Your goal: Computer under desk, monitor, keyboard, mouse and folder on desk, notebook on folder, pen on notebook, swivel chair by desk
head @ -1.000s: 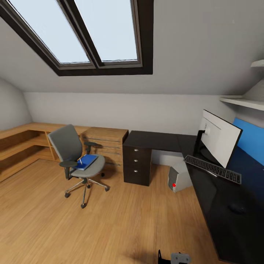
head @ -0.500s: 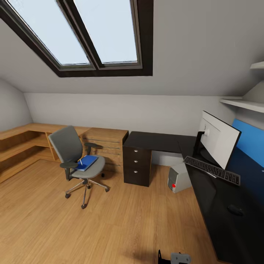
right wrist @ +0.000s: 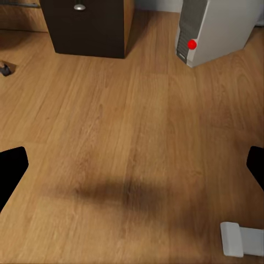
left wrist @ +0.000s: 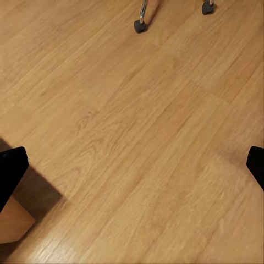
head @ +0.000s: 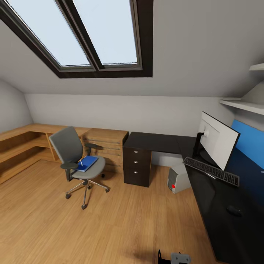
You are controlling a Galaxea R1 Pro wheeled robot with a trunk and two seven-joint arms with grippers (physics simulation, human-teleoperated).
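The swivel chair (head: 73, 154) stands on the wood floor, well left of the desk (head: 157, 141). A blue folder (head: 87, 162) lies on its seat with a thin pale pen on it; the notebook I cannot make out. On the desk's right wing stand the monitor (head: 218, 139), the keyboard (head: 211, 171) and a dark mouse (head: 233, 210). The computer (head: 178, 178) (right wrist: 217, 30) sits on the floor by the desk's inner corner. My left gripper (left wrist: 132, 165) hangs open over bare floor near the chair's casters (left wrist: 140, 26). My right gripper (right wrist: 132, 168) is open above the floor.
A black drawer unit (head: 137, 165) (right wrist: 91, 27) holds up the desk's left end. Low light-wood shelving (head: 22, 141) runs along the left and back walls. White wall shelves (head: 244, 103) and a blue panel (head: 251, 141) are at the right. A grey robot part (head: 179, 258) shows below.
The whole picture has drifted a little, so the camera has moved. The chair, folder and desk items keep their places.
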